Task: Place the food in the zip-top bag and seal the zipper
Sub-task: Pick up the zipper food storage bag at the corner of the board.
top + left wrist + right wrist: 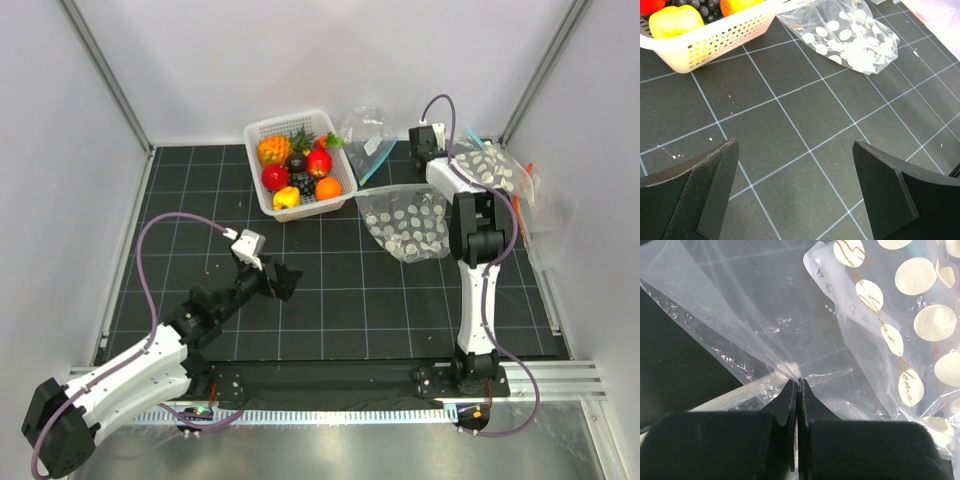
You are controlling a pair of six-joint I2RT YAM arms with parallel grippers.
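Two wrist views alone: left gripper [795,150] agape, right gripper [799,383] clamping, seemingly, zip-top bag [740,310].

light: bright, even | shadows: soft | glare: clear plastic | blur: near end effectors

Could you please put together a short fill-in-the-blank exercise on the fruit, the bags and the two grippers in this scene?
1. The toy fruits lie together in the white ____.
2. The left gripper hangs over the black grid mat with its jaws ____.
3. The right gripper is ____ on a fold of the white-dotted clear zip-top bag.
Missing words: basket, open, shut.
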